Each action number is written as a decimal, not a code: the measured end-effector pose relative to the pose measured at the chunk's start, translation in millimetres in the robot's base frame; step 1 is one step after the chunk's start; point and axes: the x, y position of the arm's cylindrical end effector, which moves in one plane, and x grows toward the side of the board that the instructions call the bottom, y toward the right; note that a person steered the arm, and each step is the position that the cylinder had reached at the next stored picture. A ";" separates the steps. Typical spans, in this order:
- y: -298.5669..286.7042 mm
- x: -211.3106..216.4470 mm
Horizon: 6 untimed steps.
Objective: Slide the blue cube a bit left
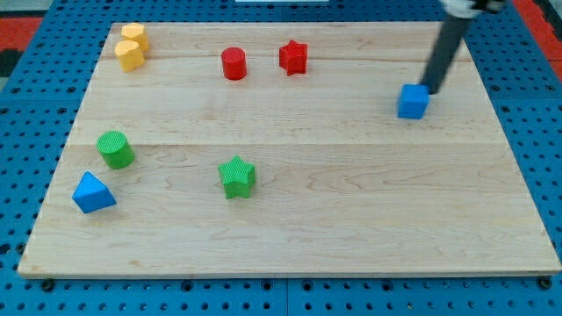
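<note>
The blue cube [413,101] sits on the wooden board [290,237] at the view's right, in the upper half. My tip [432,89] is the lower end of a dark rod that comes down from the view's top right. It stands right at the cube's upper right corner, touching it or nearly so.
A red cylinder [234,63] and a red star [293,57] sit at the top middle. Two yellow blocks [132,47] sit at the top left. A green cylinder [115,149] and a blue triangular block [92,193] sit at the left. A green star [237,175] sits below centre.
</note>
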 end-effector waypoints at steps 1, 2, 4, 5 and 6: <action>-62.3 35.4; -9.8 19.8; 67.4 31.1; 13.2 43.0; -42.5 41.9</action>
